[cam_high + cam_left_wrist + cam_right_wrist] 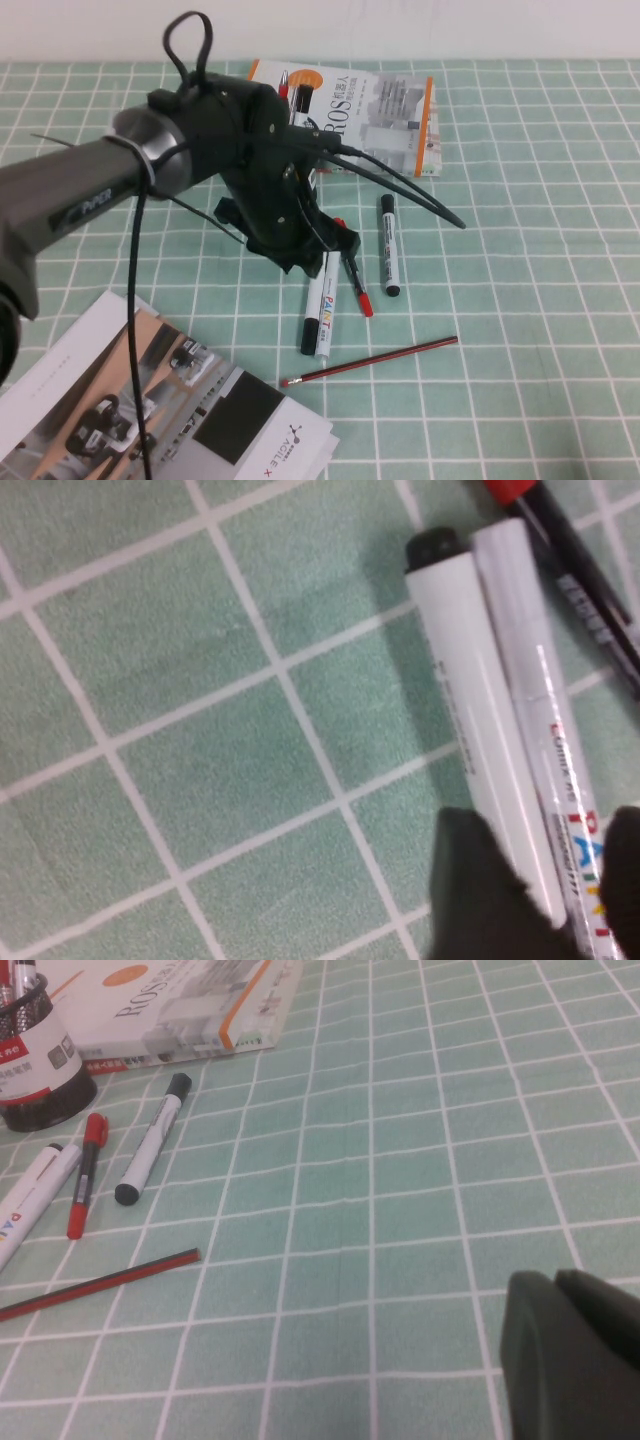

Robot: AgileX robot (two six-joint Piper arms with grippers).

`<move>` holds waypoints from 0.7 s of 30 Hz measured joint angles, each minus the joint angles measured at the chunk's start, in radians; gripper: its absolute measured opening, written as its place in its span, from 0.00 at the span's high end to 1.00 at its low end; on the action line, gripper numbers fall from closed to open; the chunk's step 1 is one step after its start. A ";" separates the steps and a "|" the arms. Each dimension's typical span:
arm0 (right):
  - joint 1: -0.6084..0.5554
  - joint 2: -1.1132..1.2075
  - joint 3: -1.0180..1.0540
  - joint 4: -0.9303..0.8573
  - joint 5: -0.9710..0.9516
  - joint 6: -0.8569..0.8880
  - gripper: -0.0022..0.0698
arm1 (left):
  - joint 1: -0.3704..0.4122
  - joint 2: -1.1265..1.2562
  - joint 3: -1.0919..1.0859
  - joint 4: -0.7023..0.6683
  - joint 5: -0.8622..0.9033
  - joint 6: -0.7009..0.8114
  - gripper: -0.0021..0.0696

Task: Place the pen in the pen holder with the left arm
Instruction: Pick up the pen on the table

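Observation:
The pen [311, 300], white with a long black cap, lies on the green checked cloth next to the white PAINT marker [328, 305]. My left gripper [300, 255] hovers low over their upper ends. In the left wrist view its open fingers [480, 900] straddle both the pen [475, 700] and the PAINT marker [540, 710], and grip neither. The pen holder [35, 1060], a black mesh cup with a red-and-white band, shows only in the right wrist view, behind the pens; my left arm hides it in the high view. My right gripper [570, 1350] is shut and empty, low over bare cloth.
A red-capped pen [356, 285] and a white marker with black ends [389, 245] lie right of the pen. A red pencil [370, 362] lies nearer the front. A book [350, 105] lies at the back and a magazine [150, 400] at the front left.

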 joint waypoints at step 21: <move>0.000 0.000 0.000 0.000 0.000 0.000 1.00 | 0.000 0.079 -0.010 0.016 -0.036 -0.068 0.54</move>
